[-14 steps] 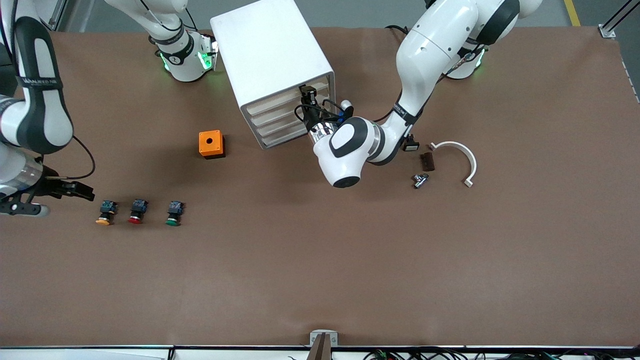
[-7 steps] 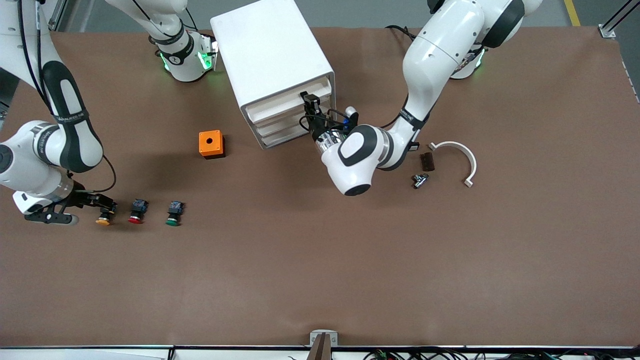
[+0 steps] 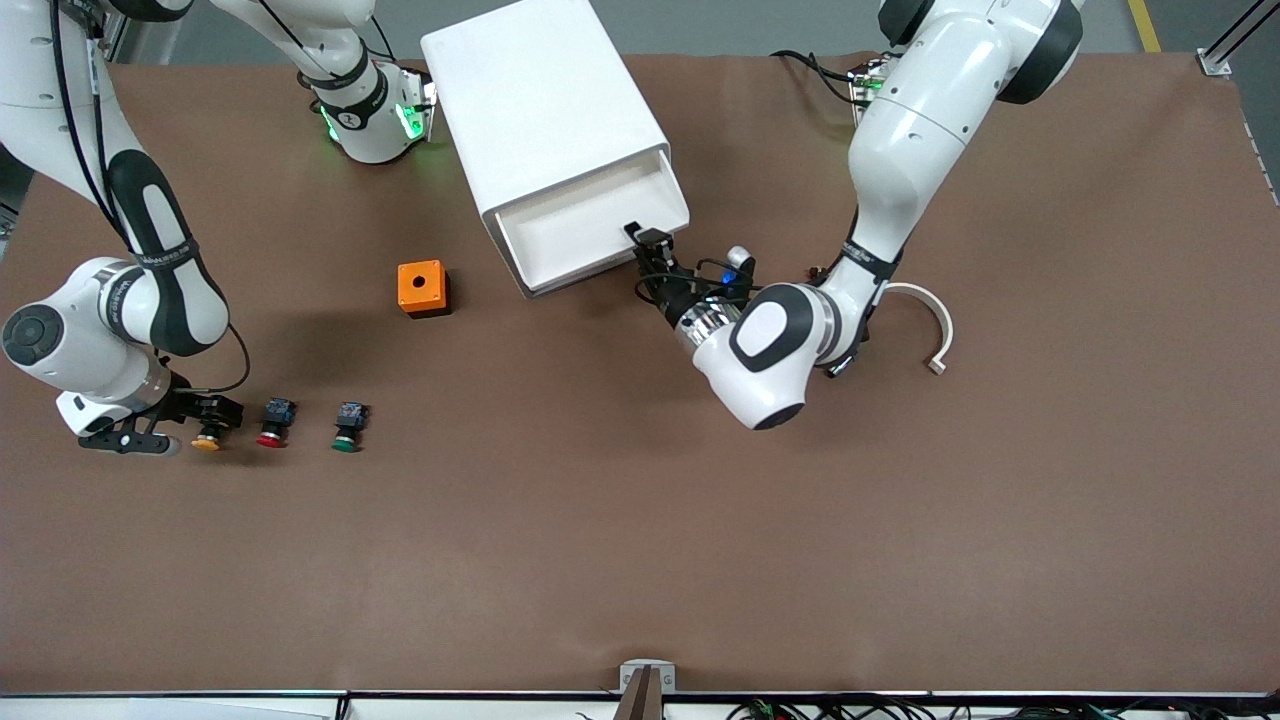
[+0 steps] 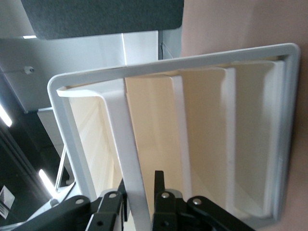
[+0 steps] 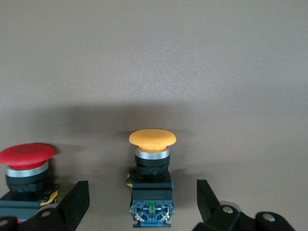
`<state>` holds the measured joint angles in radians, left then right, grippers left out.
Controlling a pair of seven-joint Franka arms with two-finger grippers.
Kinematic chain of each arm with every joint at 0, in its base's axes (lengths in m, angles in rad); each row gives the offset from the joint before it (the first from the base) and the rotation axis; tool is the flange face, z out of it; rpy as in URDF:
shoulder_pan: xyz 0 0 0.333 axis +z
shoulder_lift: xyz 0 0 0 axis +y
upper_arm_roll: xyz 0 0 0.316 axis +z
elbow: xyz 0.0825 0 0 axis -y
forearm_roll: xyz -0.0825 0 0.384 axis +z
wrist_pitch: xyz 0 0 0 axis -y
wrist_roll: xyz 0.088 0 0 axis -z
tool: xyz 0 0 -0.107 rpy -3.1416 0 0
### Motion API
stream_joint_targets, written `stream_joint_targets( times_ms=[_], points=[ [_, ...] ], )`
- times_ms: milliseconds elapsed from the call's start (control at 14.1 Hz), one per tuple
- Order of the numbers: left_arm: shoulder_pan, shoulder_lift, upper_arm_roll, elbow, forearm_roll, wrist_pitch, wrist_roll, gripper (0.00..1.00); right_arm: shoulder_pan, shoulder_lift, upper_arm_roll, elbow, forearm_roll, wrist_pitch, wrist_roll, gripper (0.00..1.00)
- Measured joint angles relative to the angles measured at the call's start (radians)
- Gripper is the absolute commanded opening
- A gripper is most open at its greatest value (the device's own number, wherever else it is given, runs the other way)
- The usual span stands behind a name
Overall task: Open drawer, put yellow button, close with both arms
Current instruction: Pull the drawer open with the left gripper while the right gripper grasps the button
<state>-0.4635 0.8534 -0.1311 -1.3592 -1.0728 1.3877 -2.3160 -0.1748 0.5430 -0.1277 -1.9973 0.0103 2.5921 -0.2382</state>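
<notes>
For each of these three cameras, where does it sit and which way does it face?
Front view: high across the table, facing both arms, the drawer and the buttons.
Left wrist view: on the left arm, looking into the open drawer; left end effector clamps its front.
Right wrist view: on the right arm, facing the yellow button between the open right end effector.
Shared: front and right wrist both show the yellow button.

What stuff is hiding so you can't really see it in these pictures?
- Cabinet front below the open drawer: front view, the drawer covers it.
- Yellow button: front view, the right gripper covers its body; only the cap shows.
- Red button: right wrist view, cut off by the picture's edge.
- Left gripper: front view, its hold on the drawer's lip is too small to see.
</notes>
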Motion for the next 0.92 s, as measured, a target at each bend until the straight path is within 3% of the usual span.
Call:
stream_joint_targets(
  times_ms=[142,213,284,498,569,640,711,782,853,924],
  points=[
    [0.028,0.0,0.0,0.003,0.0,0.005,0.0,0.23,-0.002,0.012,0.0,0.001,0.001,0.003,-0.02,0.82],
    [0.039,0.0,0.0,0.004,0.0,0.005,0.0,0.23,-0.005,0.018,0.0,0.001,0.001,0.003,-0.024,0.71],
    [0.047,0.0,0.0,0.004,0.0,0.005,0.0,0.24,-0.007,0.022,0.0,0.001,0.002,0.004,-0.027,0.59],
    [0.055,0.0,0.0,0.004,0.0,0.005,0.0,0.25,-0.013,0.029,0.0,0.001,0.002,0.003,-0.028,0.09],
    [0.055,0.0,0.0,0.004,0.0,0.005,0.0,0.27,-0.014,0.027,0.001,0.002,0.005,0.002,-0.028,0.03],
    [0.055,0.0,0.0,0.005,0.0,0.006,0.0,0.34,-0.014,0.028,0.001,0.003,0.005,-0.004,-0.028,0.01],
    [0.056,0.0,0.0,0.006,0.0,0.007,0.0,0.48,-0.014,0.026,0.003,0.007,0.005,-0.023,-0.028,0.0],
    [0.057,0.0,0.001,0.008,0.0,0.007,0.0,0.7,-0.014,0.021,0.009,0.017,0.008,-0.059,-0.027,0.0],
    [0.061,0.0,0.002,0.01,0.0,0.01,0.005,1.0,-0.014,0.007,0.018,0.03,0.017,-0.11,-0.018,0.0],
    [0.067,0.0,0.002,0.016,0.0,0.011,0.023,1.0,-0.013,-0.018,0.029,0.045,0.027,-0.172,-0.001,0.0]
  ],
)
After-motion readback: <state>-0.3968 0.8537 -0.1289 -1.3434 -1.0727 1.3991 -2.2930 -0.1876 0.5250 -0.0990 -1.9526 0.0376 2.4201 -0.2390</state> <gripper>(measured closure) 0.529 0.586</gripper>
